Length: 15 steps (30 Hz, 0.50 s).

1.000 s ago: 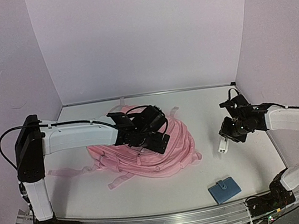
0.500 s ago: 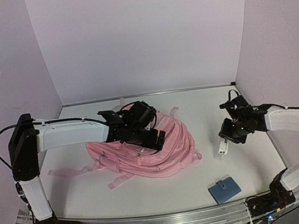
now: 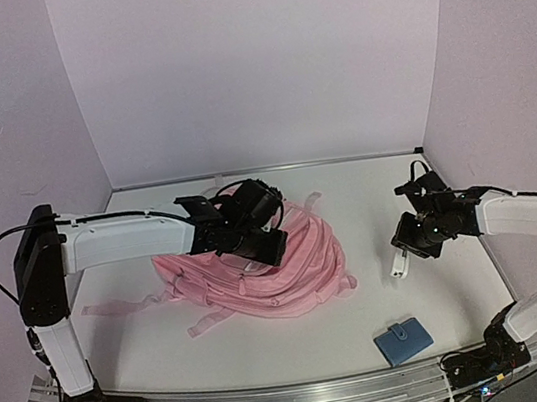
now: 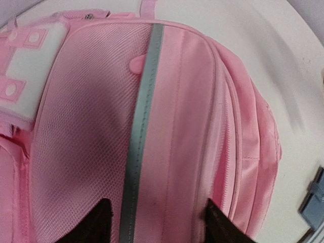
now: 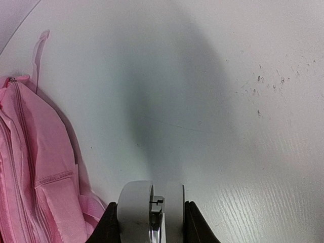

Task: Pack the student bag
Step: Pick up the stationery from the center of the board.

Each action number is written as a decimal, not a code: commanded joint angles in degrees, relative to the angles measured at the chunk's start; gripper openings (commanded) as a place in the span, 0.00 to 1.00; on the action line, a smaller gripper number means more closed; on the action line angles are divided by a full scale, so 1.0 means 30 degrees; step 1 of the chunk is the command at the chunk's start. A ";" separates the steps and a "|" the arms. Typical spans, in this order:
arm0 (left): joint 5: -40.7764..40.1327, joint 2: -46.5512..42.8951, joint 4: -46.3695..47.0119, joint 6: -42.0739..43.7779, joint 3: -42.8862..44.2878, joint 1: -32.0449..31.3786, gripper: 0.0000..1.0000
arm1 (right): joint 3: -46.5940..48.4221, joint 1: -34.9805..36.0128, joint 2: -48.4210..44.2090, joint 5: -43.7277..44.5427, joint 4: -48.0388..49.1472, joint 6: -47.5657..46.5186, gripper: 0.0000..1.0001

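The student bag (image 3: 304, 268), pink with a grey trim strip, lies flat at mid-table. My left gripper (image 3: 258, 248) is pressed down on its upper part. In the left wrist view the bag (image 4: 177, 101) fills the frame, and the left gripper (image 4: 159, 223) has its dark fingertips apart, with flat fabric and the grey strip between them. My right gripper (image 3: 403, 244) hovers to the right of the bag, shut on a small white object (image 3: 397, 265). The right wrist view shows that white object (image 5: 134, 212) clamped in the right gripper (image 5: 152, 217), with the bag's edge (image 5: 30, 167) at the left.
A blue wallet (image 3: 403, 341) lies near the front edge, right of centre, and its corner (image 4: 314, 202) shows in the left wrist view. Loose pink straps (image 3: 122, 306) trail left of the bag. White walls enclose the table at the back and sides.
My left arm has come down onto the bag and drawn slightly left, its jaws narrowing. The bag has shifted a little with it. The right arm has not moved.
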 commanded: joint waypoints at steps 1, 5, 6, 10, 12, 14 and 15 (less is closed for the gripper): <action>-0.5399 0.0590 -0.1607 0.2260 0.1522 -0.0708 0.39 | 0.0462 0.0024 -0.1095 -0.0646 0.0881 -0.0336 0.00; -0.6453 0.0702 -0.1325 0.3183 0.1892 -0.1172 0.12 | 0.0812 0.0191 -0.1436 -0.2181 0.1630 -0.0366 0.00; -0.6590 0.0571 -0.1090 0.3271 0.1864 -0.1231 0.08 | 0.0931 0.0331 -0.1456 -0.2726 0.1922 -0.0354 0.00; -0.7059 -0.0537 0.0456 0.3521 0.1342 -0.1445 0.00 | 0.1579 0.1182 -0.1195 -0.4232 0.3098 -0.0143 0.00; -0.6761 -0.1544 0.1744 0.3611 0.0894 -0.1502 0.00 | 0.2038 0.1883 -0.0823 -0.4576 0.3648 0.0059 0.00; -0.6001 -0.2361 0.2800 0.3728 0.0371 -0.1509 0.00 | 0.2711 0.2750 -0.0204 -0.4649 0.4265 0.0287 0.00; -0.5698 -0.2764 0.3269 0.3743 0.0170 -0.1506 0.00 | 0.3122 0.3229 0.0173 -0.4651 0.4531 0.0400 0.00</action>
